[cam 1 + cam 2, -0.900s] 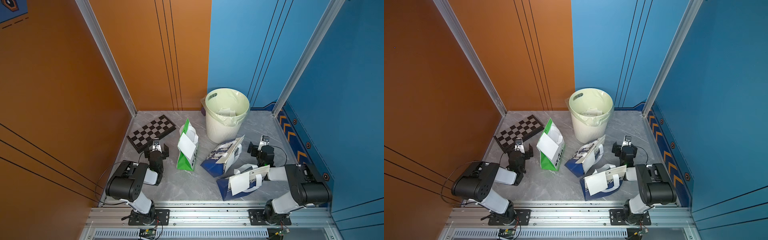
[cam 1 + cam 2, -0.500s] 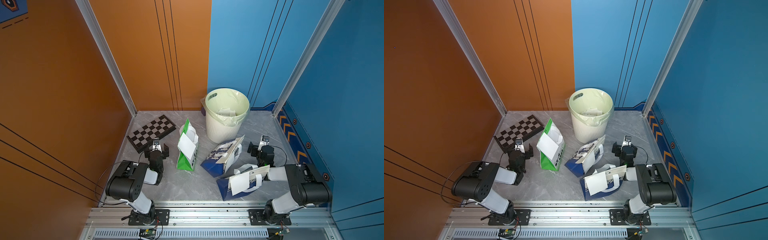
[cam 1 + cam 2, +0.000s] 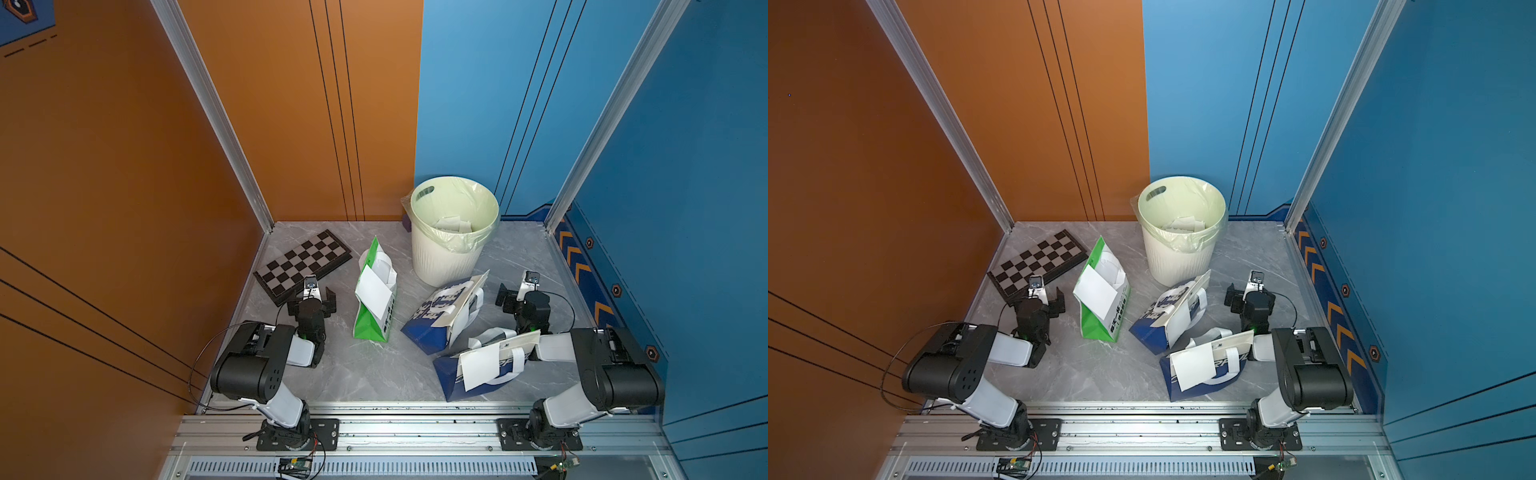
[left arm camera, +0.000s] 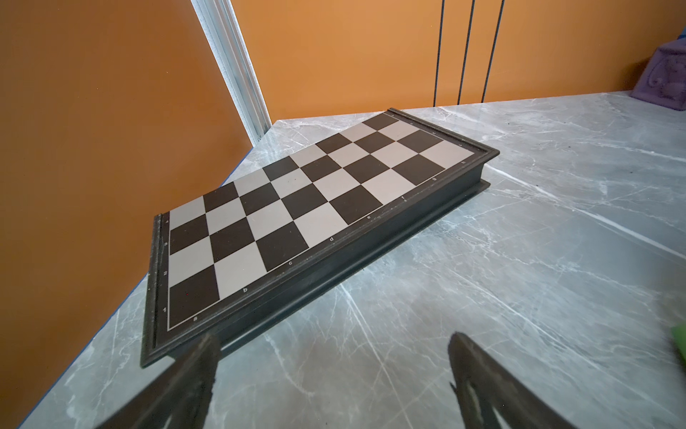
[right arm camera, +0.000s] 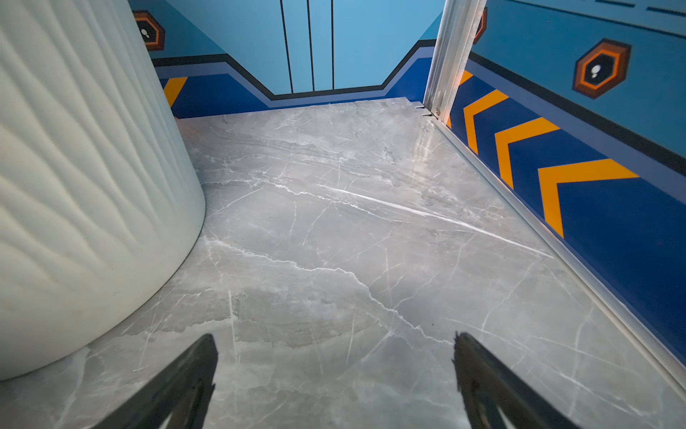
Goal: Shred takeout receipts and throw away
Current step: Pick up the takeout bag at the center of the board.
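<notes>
One white takeout receipt [image 3: 372, 291] [image 3: 1096, 291] lies against the green-white paper bag [image 3: 370, 328] in both top views. Another receipt [image 3: 480, 365] [image 3: 1192, 365] rests on the front blue-white bag [image 3: 453, 378]. White paper pieces [image 3: 451, 224] lie inside the lined bin [image 3: 449, 257]. My left gripper [image 3: 311, 301] [image 4: 330, 356] is open and empty, low over the table between the chessboard and the green bag. My right gripper [image 3: 521, 297] [image 5: 334, 353] is open and empty, right of the bin and behind the blue bags.
A folded chessboard [image 3: 303, 264] [image 4: 297, 208] lies at the back left, just ahead of my left gripper. A second blue-white bag [image 3: 440, 316] lies in the middle. The bin's ribbed wall [image 5: 74, 185] stands close beside my right gripper. A purple object [image 4: 664, 81] sits by the back wall.
</notes>
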Robot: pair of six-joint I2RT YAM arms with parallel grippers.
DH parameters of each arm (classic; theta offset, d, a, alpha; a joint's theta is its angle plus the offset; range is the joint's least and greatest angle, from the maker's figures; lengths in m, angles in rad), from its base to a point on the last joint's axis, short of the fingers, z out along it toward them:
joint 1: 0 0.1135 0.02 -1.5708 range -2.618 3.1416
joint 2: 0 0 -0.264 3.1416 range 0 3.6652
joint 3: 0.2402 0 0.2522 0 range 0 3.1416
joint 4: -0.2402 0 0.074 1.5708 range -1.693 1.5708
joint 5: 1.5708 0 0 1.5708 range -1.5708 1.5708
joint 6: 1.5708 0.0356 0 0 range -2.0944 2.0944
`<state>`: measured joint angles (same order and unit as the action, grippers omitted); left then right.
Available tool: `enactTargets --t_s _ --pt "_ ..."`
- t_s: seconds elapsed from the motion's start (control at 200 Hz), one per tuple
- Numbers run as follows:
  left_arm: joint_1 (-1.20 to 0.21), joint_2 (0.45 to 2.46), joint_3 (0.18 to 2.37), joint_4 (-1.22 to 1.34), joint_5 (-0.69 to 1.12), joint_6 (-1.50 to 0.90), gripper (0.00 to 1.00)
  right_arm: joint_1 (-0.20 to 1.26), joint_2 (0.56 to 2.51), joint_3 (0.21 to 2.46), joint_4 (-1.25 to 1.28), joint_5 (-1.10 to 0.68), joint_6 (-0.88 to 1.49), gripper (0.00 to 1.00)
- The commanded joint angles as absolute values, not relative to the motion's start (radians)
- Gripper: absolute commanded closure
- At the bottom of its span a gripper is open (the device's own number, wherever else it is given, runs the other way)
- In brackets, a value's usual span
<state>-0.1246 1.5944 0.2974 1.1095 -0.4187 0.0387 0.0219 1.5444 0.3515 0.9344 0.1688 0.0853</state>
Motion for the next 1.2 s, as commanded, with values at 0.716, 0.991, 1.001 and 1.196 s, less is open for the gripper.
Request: enactTargets --t_s 0.716,0.991,1.001,1.196 --pt "-0.209 0.811 0.544 0.209 -0.421 -0.144 0.02 -0.189 0.921 0.600 -0.046 0.254 0.388 0.00" --pt "-0.413 0.840 0.907 -0.168 -0.141 -0.055 0.01 -0.180 0.866 0.735 -0.191 0.104 0.413 0.00" --pt "-0.431 0.845 0.920 -0.177 -0.141 -0.048 0.01 -0.176 0.863 0.740 -0.194 0.098 0.413 0.00" --pt "-0.796 0.975 1.115 -0.360 -0.248 0.042 0.00 -0.129 0.834 0.850 -0.325 0.027 0.372 0.00"
